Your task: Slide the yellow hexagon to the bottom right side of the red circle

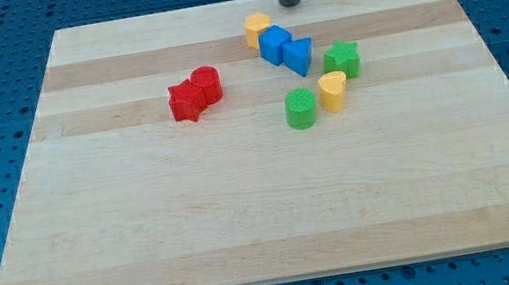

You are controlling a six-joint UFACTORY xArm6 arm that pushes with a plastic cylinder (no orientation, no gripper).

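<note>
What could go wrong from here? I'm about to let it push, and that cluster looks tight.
1. The yellow hexagon touches the blue cube, so a push from my tip, now up and to its right, may drag the cube and blue triangle along.
2. The red star sits against the red circle; overshooting could knock both.
</note>
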